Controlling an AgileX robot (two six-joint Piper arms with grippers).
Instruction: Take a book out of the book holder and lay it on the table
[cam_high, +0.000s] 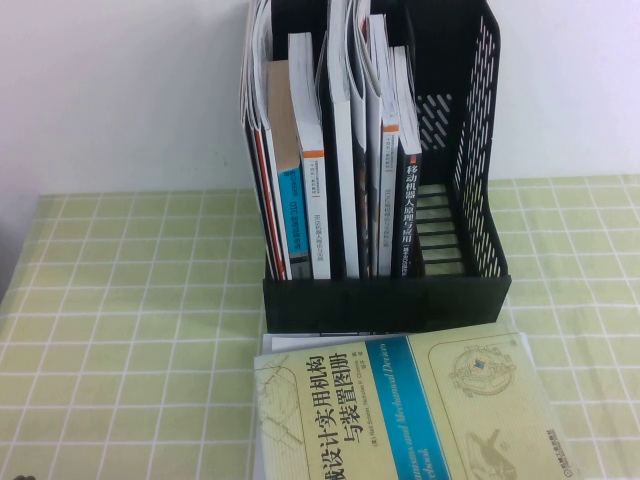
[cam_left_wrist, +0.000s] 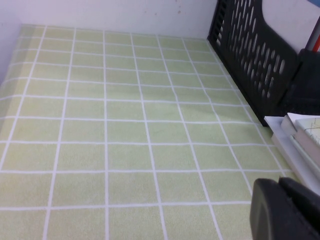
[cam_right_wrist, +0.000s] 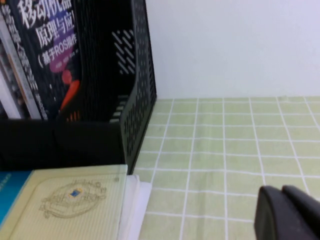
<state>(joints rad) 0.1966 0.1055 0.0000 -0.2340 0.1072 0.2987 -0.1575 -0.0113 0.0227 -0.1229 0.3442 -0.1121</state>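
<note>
The book (cam_high: 400, 410) lies flat on the desk (cam_high: 130, 330), cover up, just in front of the low front lip of the book holder (cam_high: 385, 300), with its blue band and large Chinese characters facing the high camera. It rests on top of a white book (cam_high: 268, 345) whose edge shows beneath it at the left. In the right wrist view the pale cover with its small emblem (cam_right_wrist: 65, 205) sits close against the rack's front wall.

The book holder stands upright behind it; its left and middle slots are packed with upright books and papers, a black-spined book (cam_high: 410, 205) leans beside the empty right slot.

The left hand (cam_left_wrist: 287, 210) shows only as a dark tip low over the desk, left of the rack; the right hand (cam_right_wrist: 287, 212) is out of the high camera's view. Neither holds anything, but whether the fingers of either are parted I cannot tell
</note>
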